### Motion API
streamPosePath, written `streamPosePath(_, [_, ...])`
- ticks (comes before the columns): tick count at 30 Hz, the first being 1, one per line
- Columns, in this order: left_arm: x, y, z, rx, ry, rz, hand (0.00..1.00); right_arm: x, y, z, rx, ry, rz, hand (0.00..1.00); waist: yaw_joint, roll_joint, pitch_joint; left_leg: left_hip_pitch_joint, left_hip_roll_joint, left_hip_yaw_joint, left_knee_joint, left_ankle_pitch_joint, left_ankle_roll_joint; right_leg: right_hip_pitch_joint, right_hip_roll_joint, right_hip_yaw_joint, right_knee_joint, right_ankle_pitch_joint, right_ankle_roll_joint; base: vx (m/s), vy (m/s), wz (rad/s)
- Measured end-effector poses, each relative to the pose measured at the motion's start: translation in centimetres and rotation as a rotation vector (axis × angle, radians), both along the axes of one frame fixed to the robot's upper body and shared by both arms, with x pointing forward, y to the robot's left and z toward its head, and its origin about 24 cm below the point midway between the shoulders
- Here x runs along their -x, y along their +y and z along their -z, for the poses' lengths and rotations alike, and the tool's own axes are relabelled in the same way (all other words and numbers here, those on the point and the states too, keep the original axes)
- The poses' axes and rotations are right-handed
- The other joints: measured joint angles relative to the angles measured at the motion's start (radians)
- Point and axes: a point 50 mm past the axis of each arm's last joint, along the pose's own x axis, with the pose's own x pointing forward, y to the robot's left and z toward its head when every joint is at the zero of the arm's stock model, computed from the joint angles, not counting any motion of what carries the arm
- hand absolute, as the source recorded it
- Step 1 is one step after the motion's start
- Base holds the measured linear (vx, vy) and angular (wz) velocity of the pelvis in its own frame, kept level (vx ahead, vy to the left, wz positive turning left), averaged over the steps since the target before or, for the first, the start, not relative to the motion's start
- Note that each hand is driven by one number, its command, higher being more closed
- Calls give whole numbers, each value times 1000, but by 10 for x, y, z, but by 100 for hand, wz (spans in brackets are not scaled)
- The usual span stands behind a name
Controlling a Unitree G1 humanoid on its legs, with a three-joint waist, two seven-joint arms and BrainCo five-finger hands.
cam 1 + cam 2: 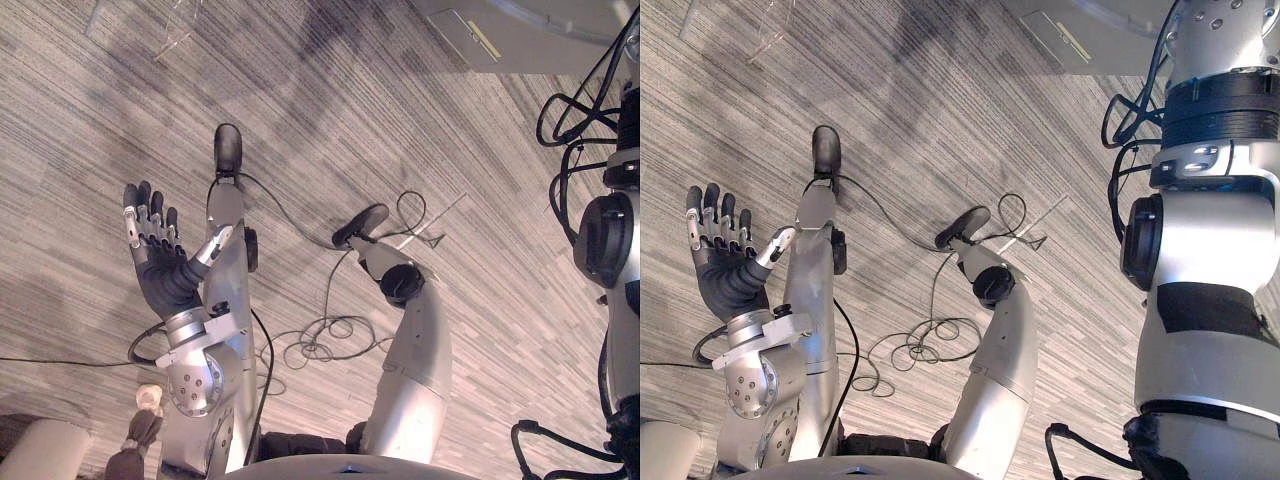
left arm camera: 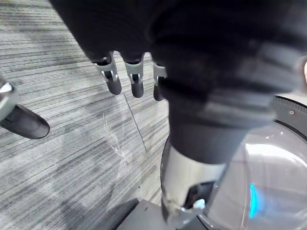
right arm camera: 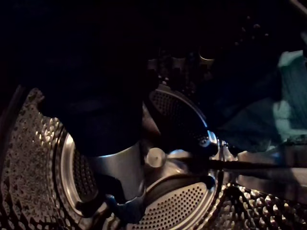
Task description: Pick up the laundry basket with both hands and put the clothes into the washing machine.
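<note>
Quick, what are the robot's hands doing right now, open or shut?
Left hand: open, holding nothing.
Right hand: inside the drum, too dark to tell.

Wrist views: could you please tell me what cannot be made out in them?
Right robot hand: right wrist view, lost in the dark of the drum.
Cloth: same view, dim and cut by the edge.
Washer door: left wrist view, partly behind the left robot hand.
</note>
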Motion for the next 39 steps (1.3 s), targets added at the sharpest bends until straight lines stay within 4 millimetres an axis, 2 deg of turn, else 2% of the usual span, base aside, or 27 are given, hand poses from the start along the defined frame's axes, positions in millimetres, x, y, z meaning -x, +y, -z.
streamPosePath(7, [0, -3, 0, -6, -3, 11, 0, 0, 3, 6, 29, -5, -4, 0, -3, 0, 0, 1, 2, -2, 0, 0, 1, 9, 6, -5, -16, 11, 1, 16, -18, -3])
streamPosePath(9, [-5, -5, 1, -9, 5, 16, 0, 0, 12, 17, 47, -24, -46, 0, 4, 0, 0, 22, 13, 5, -1, -5, 2, 36, 17, -13, -36, 18, -6, 30, -38, -11])
streamPosePath(12, [-14, -11, 8, -24, 32, 38, 0, -6, 43, 55, 139, -13, -113, 0, 2, -6, -3, 87, 26, 23, -7, -26, 2, 94, 31, -2, -62, 20, -4, 44, -51, -8])
streamPosePath(14, [-21, -13, 12, -63, 52, 36, 0, -1, 76, 102, 202, -35, -172, 0, -5, -41, -22, 127, 43, 38, -6, -47, 1, 127, 49, 10, -84, 20, -4, 73, -69, -19])
streamPosePath(15, [-23, -14, 15, -77, 63, 35, 0, 0, 83, 116, 205, -25, -190, 0, -5, -58, -33, 134, 48, 45, -6, -54, 1, 128, 55, 19, -90, 19, -3, 81, -72, -24])
streamPosePath(16, [-25, -15, 21, -101, 95, 38, 0, 0, 95, 149, 230, 18, -216, 0, -7, -90, -54, 148, 55, 56, -3, -66, 1, 134, 61, 28, -97, 19, -2, 80, -70, -20])
streamPosePath(17, [-28, -16, 28, -124, 131, 44, 0, 2, 107, 181, 264, 74, -251, 0, -14, -98, -59, 165, 61, 55, 8, -82, 2, 162, 69, 26, -105, 15, 3, 81, -67, -13])
streamPosePath(18, [-29, -16, 32, -135, 151, 46, 0, 5, 113, 197, 278, 107, -274, 0, -16, -103, -63, 175, 62, 57, 12, -90, 2, 172, 70, 27, -107, 13, 6, 95, -74, -1])
streamPosePath(19, [-32, -14, 40, -165, 191, 42, 0, 9, 127, 231, 357, 187, -295, 0, -20, -107, -66, 198, 63, 61, 21, -104, 3, 198, 70, 30, -108, 7, 14, 62, -49, 3])
streamPosePath(20, [-33, -14, 43, -180, 207, 41, 0, 11, 136, 248, 390, 228, -330, 0, -23, -108, -67, 212, 63, 64, 22, -111, 2, 213, 69, 32, -107, 3, 18, 78, -69, 6])
streamPosePath(22, [-35, -12, 55, -226, 256, 43, 0, 26, 169, 317, 405, 419, -499, 0, -22, -108, -67, 278, 58, 82, 13, -129, 3, 263, 66, 50, -108, -9, 27, 86, -93, 10])
streamPosePath(23, [-37, -12, 60, -248, 280, 45, 0, 29, 181, 342, 420, 499, -563, 0, -24, -109, -67, 309, 52, 91, -2, -130, 4, 284, 63, 55, -114, -11, 29, 101, -103, 14])
streamPosePath(24, [-39, -11, 70, -276, 318, 51, 0, 32, 193, 373, 508, 613, -617, 0, -26, -109, -67, 354, 46, 97, -30, -127, 5, 318, 63, 56, -132, -10, 29, 71, -69, 13])
streamPosePath(25, [-40, -10, 75, -294, 342, 57, 0, 32, 197, 389, 556, 670, -638, 0, -26, -109, -67, 376, 42, 100, -50, -116, 0, 335, 65, 57, -144, -7, 30, 89, -84, 19])
streamPosePath(26, [-45, -11, 85, -327, 382, 81, 0, 32, 198, 416, 624, 780, -654, 0, -24, -108, -78, 417, 30, 105, -110, -92, 0, 358, 67, 58, -176, -1, 32, 96, -82, 19])
streamPosePath(27, [-46, -11, 89, -340, 396, 91, 0, 31, 197, 427, 640, 829, -658, 0, -24, -108, -81, 438, 26, 110, -137, -79, 2, 370, 68, 56, -190, 5, 32, 120, -93, 19])
streamPosePath(29, [-51, -7, 99, -379, 436, 104, 0, 30, 182, 467, 630, 1022, -643, 0, -25, -108, -82, 531, 22, 131, -240, -30, -2, 432, 81, 55, -257, 34, 33, 116, -65, 6])
streamPosePath(30, [-52, -5, 101, -386, 444, 106, 0, 32, 176, 476, 611, 1072, -632, 0, -27, -108, -82, 557, 22, 137, -261, -23, -2, 450, 84, 56, -271, 39, 33, 96, -36, -3])
streamPosePath(32, [-58, 3, 112, -391, 484, 118, 0, 42, 145, 511, 504, 1272, -566, 0, -34, -106, -84, 656, 21, 164, -321, -5, 0, 527, 94, 64, -321, 59, 38, 84, -26, -9])
streamPosePath(33, [-59, 5, 115, -386, 500, 126, 0, 47, 135, 520, 465, 1319, -542, 0, -35, -103, -85, 682, 21, 171, -334, -2, 1, 547, 96, 67, -332, 64, 39, 66, -18, -14])
streamPosePath(35, [-60, 21, 136, -240, 582, 148, 0, 71, 98, 547, 302, 1482, -426, 0, -41, -95, -102, 785, 20, 202, -377, 4, 3, 626, 104, 86, -370, 81, 49, 56, -15, -19])
streamPosePath(36, [-59, 26, 142, -191, 605, 148, 0, 81, 89, 553, 270, 1523, -396, 0, -45, -91, -116, 804, 20, 208, -385, 4, 3, 643, 106, 89, -380, 84, 50, 45, -13, -14])
streamPosePath(37, [-56, 35, 154, -75, 646, 150, 0, 104, 73, 568, 216, 1616, -345, 0, -56, -77, -163, 832, 20, 216, -399, 3, 3, 668, 110, 90, -398, 88, 54, 46, -14, -10])
streamPosePath(39, [-50, 49, 171, 17, 705, 130, 0, 139, 55, 584, 146, 1742, -283, 0, -60, -54, -211, 899, 33, 234, -404, -8, -1, 735, 126, 99, -432, 97, 58, 58, -17, -24])
